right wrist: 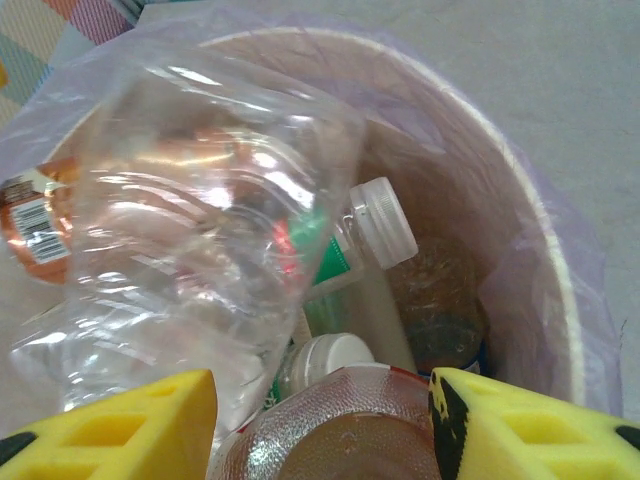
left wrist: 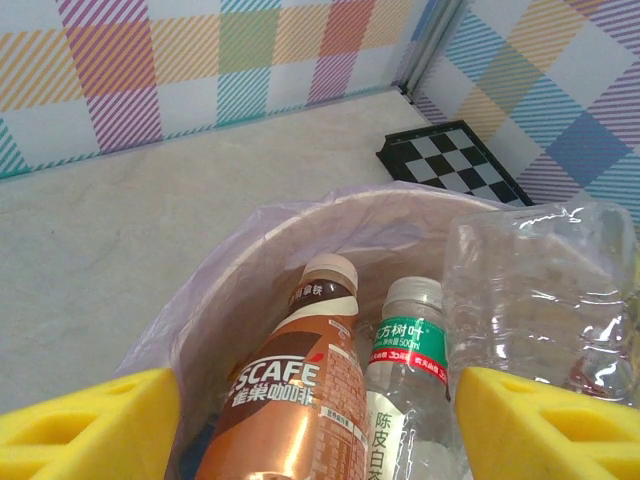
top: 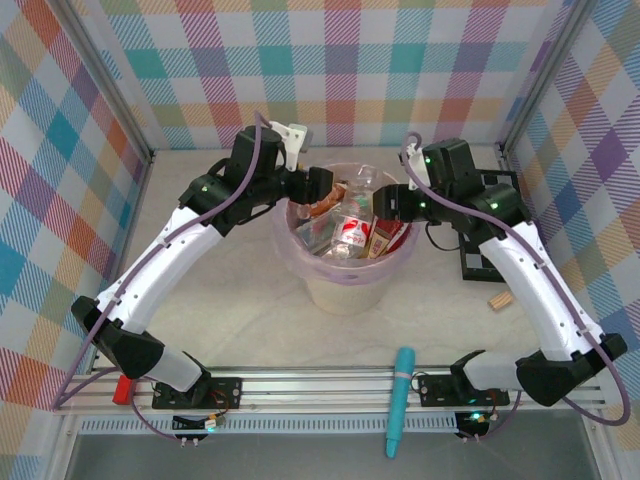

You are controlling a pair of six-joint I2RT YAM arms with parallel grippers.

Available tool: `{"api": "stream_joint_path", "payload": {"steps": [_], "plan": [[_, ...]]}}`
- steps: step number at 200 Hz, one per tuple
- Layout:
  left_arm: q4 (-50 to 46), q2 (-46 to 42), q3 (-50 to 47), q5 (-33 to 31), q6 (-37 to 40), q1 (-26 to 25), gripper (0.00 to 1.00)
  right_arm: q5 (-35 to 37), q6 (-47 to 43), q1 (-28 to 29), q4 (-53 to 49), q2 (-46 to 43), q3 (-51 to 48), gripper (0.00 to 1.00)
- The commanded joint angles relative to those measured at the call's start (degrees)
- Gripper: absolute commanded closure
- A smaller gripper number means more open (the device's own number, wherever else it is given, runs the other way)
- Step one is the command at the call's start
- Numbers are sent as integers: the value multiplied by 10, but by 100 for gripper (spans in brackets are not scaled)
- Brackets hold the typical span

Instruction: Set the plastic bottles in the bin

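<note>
Mostly the job looks done: the bottles [top: 350, 235] are piled inside the bin [top: 345, 290], which stands in the middle of the desk [top: 230, 300] with its pink liner folded over the rim. A copper-brown bottle [left wrist: 300, 390] lies in it beside a clear bottle with a green label [left wrist: 408, 360]. A big crumpled clear bottle [right wrist: 200, 200] lies on top of the heap, over a white-capped bottle [right wrist: 382, 222].

The left claw [top: 318, 188] hangs over the bin's left rim. Its yellow pads [left wrist: 90, 420] stand apart, and a gap shows beside the copper-brown bottle, so it grips nothing. The right claw [top: 385, 205] hangs over the right rim. A ribbed bottle with brown contents [right wrist: 330, 430] fills the space between its pads [right wrist: 530, 420]; I cannot tell whether it is clamped or lies loose below them.

Out on the desk I make out a teal tube [top: 400, 400], a checkered board [top: 478, 265] and a small wooden block [top: 498, 300], none of them bottles. A small red thing [top: 122, 388] by the left arm's base is too small to identify. At most, I judge, one last drop remains.
</note>
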Motion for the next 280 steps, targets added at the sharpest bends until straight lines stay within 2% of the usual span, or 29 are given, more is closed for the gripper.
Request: {"api": "stream_joint_path", "payload": {"steps": [1,40,62,78,93,115,142,173,234,280], "plan": [[11,-17,-8,1,-8,-4,27,1,0,-3,14,3,2,42],[11,-32,-4,-4,-3,-3,27,-7,-15,-15,-10,-8,65,37],[6,-38,-3,-17,-2,-2,26,-17,-13,-58,-30,-22,62,34],[2,-32,3,-10,-9,-3,26,-58,-7,-101,-39,-37,33,33],[-5,-12,21,21,-14,-11,36,-112,0,-143,-39,-55,-4,33],[2,10,35,23,-12,-36,42,-164,9,-177,-39,-85,-54,37],[30,34,37,37,-20,-55,49,-191,17,-197,-38,-112,-106,40],[27,73,50,34,-20,-69,52,-206,26,-200,-24,-119,-144,43],[16,100,66,18,-18,-74,52,-257,59,-200,31,-117,-193,46],[16,62,102,-8,2,-73,36,-265,86,-181,66,-100,-198,46]]}}
